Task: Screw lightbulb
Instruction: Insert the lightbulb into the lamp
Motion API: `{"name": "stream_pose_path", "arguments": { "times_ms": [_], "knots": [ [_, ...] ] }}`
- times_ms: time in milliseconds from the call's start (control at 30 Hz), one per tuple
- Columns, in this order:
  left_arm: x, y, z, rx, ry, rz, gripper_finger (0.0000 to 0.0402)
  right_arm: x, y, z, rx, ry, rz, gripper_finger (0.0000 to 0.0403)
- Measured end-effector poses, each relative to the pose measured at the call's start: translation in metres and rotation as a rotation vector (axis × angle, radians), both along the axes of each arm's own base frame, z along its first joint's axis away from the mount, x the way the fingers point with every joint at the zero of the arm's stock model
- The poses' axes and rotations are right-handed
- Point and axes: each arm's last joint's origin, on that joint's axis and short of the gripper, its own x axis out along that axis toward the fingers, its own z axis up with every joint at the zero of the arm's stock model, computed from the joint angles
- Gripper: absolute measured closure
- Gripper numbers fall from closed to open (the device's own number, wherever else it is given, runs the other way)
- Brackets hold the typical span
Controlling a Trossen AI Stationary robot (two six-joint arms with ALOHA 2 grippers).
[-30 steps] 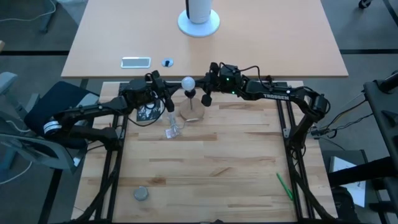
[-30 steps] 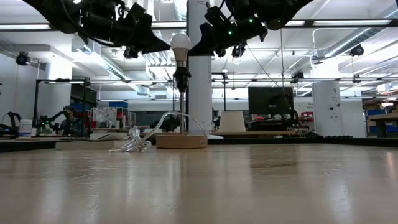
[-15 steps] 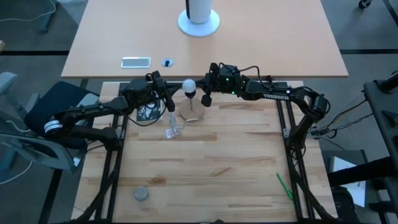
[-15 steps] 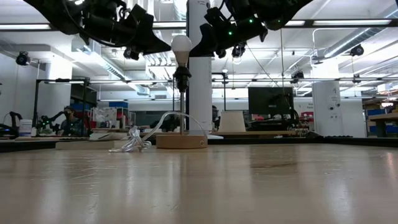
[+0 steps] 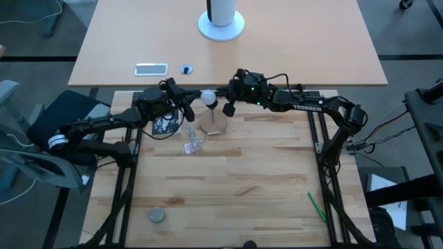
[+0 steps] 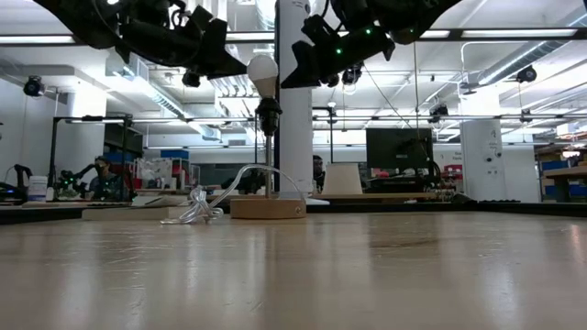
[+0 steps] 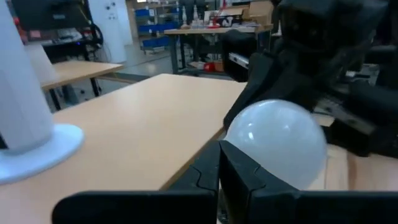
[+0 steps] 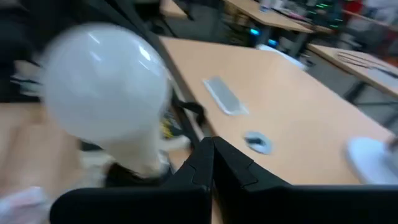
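The white frosted lightbulb sits in a dark socket on a thin stem above a round wooden base. Its globe leans a little toward the table's left. My left gripper is shut and level at the globe's left side. My right gripper is shut at the globe's right side. In each wrist view the globe shows just past the shut fingertips. My left gripper meets the globe's left side with the free ends of its shut fingers, coming level from the table's left. My right gripper pushes the globe's right side with its shut fingers, coming from the table's right, slanting slightly down. The bulb stays in its socket, tilted left.
A clear plastic piece with a cable lies left of the base. A grey puck and a green pen lie near the front. Beyond stands another table with a white post foot.
My right gripper has swung a little toward the back of the table. The bulb's globe has tipped slightly toward the table's left, against my left gripper, while the socket and base have stayed in place. Both grippers remain shut.
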Motion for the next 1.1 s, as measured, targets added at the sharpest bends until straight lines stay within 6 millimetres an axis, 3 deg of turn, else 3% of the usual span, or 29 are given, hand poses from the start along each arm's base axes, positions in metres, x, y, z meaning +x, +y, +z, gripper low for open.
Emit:
{"name": "stream_pose_path", "arguments": {
  "times_ms": [167,333,700,1100],
  "knots": [
    [-0.011,-0.009,0.006,0.05,0.07,-0.072,0.0401,-0.007,-0.003,0.005,-0.059,0.047,-0.091,0.0403],
    [-0.017,-0.014,0.006,0.08,0.126,-0.118,0.0401,-0.011,-0.002,0.011,-0.072,0.031,-0.036,0.0403],
    [-0.006,-0.007,-0.002,0.086,0.136,-0.119,0.0401,-0.003,0.0,0.009,-0.061,-0.034,0.152,0.0403],
    [-0.003,-0.006,0.0,0.107,0.102,-0.116,0.0401,0.0,0.001,0.008,-0.059,-0.042,0.174,0.0403]
  ]
}}
